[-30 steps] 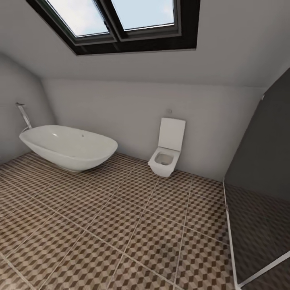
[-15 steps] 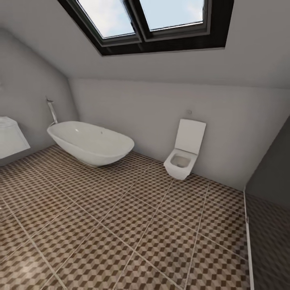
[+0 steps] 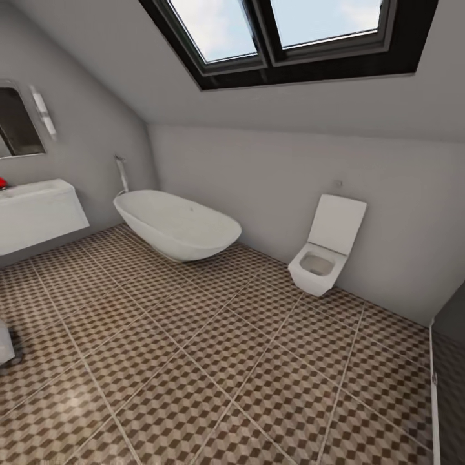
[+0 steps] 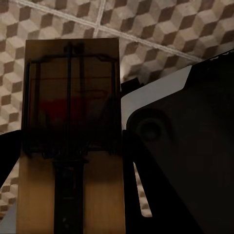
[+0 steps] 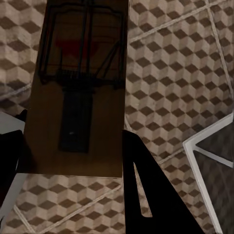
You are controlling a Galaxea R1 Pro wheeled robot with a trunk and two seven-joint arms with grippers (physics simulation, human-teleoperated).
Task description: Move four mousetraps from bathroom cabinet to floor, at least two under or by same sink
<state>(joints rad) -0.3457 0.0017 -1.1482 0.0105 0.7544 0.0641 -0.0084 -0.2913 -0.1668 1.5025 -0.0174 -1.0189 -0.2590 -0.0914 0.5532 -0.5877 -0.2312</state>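
Observation:
My left gripper (image 4: 70,163) is shut on a mousetrap (image 4: 70,97), a flat brown slab with dark wire parts, its dark fingers (image 4: 134,175) on either side. A second mousetrap (image 5: 83,73) sits in my right gripper (image 5: 73,158), which is shut on it the same way. Both hang above the cube-patterned bathroom floor (image 3: 213,349). The bathroom sink (image 3: 39,213), a white basin on a flat white vanity, hangs on the left wall in the head view. The cabinet just shows at the lower left edge of the head view.
A white oval bathtub (image 3: 177,226) stands at the back left and a white toilet (image 3: 323,258) against the back wall. A mirror (image 3: 16,123) hangs above the sink. A dark panel with a white frame (image 3: 449,374) borders the right. A skylight (image 3: 290,29) is overhead.
The head camera has swung left: tub and toilet slid rightward in the picture, and the sink and mirror have come into view at the left.

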